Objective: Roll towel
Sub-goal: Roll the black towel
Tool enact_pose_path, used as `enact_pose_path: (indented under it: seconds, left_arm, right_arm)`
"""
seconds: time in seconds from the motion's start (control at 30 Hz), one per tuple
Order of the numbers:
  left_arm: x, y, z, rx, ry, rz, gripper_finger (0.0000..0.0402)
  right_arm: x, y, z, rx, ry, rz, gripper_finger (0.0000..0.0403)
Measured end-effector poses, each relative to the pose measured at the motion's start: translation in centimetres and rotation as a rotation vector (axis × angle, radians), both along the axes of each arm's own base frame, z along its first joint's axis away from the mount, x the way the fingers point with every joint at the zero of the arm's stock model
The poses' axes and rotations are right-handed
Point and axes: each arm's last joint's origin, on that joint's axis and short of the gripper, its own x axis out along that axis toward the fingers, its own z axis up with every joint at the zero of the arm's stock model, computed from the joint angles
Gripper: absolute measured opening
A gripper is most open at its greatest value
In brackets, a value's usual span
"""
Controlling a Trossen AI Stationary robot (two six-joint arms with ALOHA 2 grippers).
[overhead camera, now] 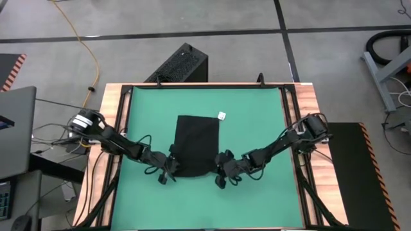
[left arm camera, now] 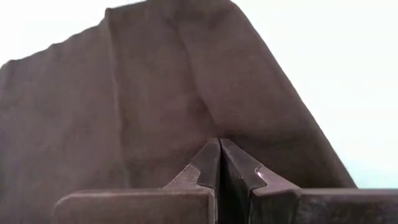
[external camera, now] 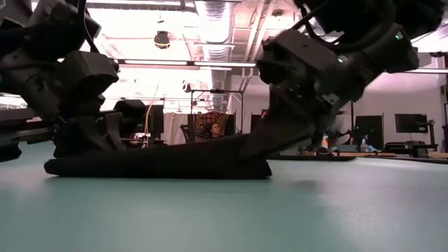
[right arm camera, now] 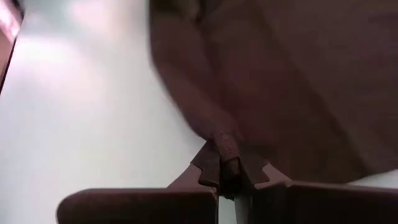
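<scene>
Gripping the towel (overhead camera: 196,145) near corners, left tool (overhead camera: 168,168) and right tool (overhead camera: 223,171); white tag (overhead camera: 221,116) unreadable.

Both arms (overhead camera: 128,149) are matte black, jointed, with thin black cables looped alongside. The left one's base carries a white-and-silver collar. The fingers (left arm camera: 205,165) are dark, flat, with notched, toothed inner edges.

Concealed and cropped items

The towel (overhead camera: 196,144) has its near corners hidden under both grippers in the high view. Its white tag (overhead camera: 221,116) is too small to read. Both wrist views crop the cloth.
</scene>
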Motion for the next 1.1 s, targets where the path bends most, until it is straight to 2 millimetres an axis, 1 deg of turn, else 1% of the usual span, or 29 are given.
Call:
enact_pose_path:
  seconds: [0.07,0.17,0.27,0.43,0.6,0.67,0.77,0.9,1.1]
  left_arm:
    - [0.0,0.0,-0.4,0.001,0.018,0.002,0.0]
    - [-0.1,0.0,-0.5,-0.01,0.029,0.011,0.0]
    - [-0.1,0.0,-0.4,-0.013,0.029,0.01,0.0]
    - [-0.2,0.0,-0.6,-0.009,0.044,0.01,0.0]
    - [-0.4,0.1,-0.6,-0.028,0.071,0.031,0.0]
    - [-0.5,0.1,-0.4,-0.032,0.078,0.044,0.0]
    - [-0.7,0.3,0.4,-0.031,0.072,0.083,0.0]
    - [-1.6,0.7,2.0,-0.015,0.069,0.128,0.0]
    - [-3.1,1.4,5.3,-0.062,-0.014,0.215,0.0]
  right_arm:
    - [0.0,-0.3,0.5,0.043,-0.009,-0.047,0.0025]
    - [-0.1,-1.1,0.9,0.118,0.012,-0.13,0.0025]
    - [-0.1,-1.7,0.7,0.184,0.036,-0.218,0.0025]
    - [-0.1,-2.9,0.2,0.24,0.082,-0.312,0.0025]
    - [-0.2,-3.6,-0.1,0.257,0.13,-0.337,0.0025]
    - [-0.3,-3.6,-0.2,0.254,0.143,-0.337,0.0025]
    - [-0.4,-3.7,-0.4,0.247,0.166,-0.343,0.0025]
    - [-0.6,-3.7,-0.5,0.239,0.184,-0.341,0.0025]
    - [-0.6,-3.7,-0.5,0.225,0.196,-0.325,0.0025]
